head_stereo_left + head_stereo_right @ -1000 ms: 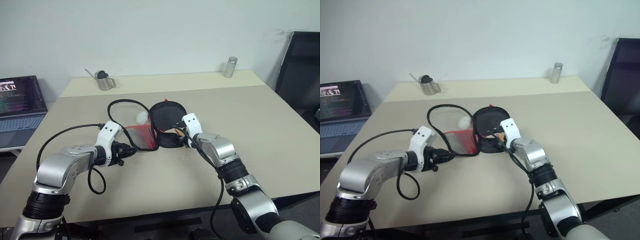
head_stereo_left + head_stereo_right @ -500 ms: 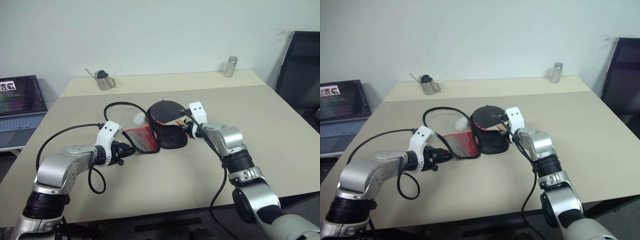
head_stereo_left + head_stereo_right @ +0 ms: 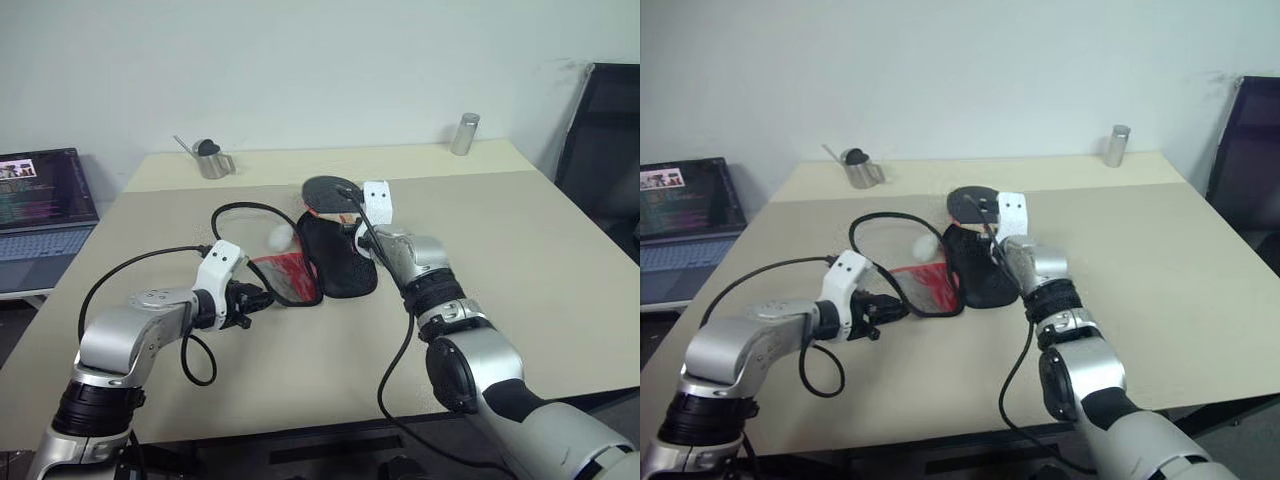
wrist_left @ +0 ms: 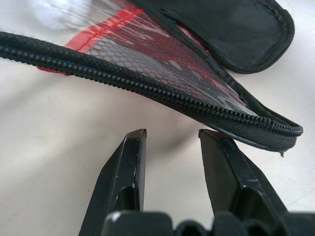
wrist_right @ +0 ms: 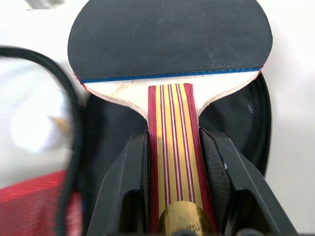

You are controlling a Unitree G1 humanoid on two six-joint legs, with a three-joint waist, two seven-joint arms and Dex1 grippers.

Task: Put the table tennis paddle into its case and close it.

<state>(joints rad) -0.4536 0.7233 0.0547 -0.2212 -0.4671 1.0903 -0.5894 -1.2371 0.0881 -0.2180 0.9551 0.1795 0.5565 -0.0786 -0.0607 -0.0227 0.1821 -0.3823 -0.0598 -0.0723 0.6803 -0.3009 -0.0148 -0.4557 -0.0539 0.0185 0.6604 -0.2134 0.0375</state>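
- You are looking at one table tennis paddle (image 5: 170,39), black-faced with a striped wooden handle.
- You are seeing one case (image 3: 340,262), black with a red panel.
- One small white ball (image 3: 281,236) is lying inside the case.
- Two grippers are showing: the left gripper (image 4: 170,142) and the right gripper (image 5: 172,147).
- One metal pitcher (image 3: 210,160) and one metal cylinder (image 3: 463,134) are standing at the back of the surface (image 3: 520,250).
- One laptop (image 3: 45,205) is sitting off to the left.
- One dark chair (image 3: 605,150) is standing at the right.
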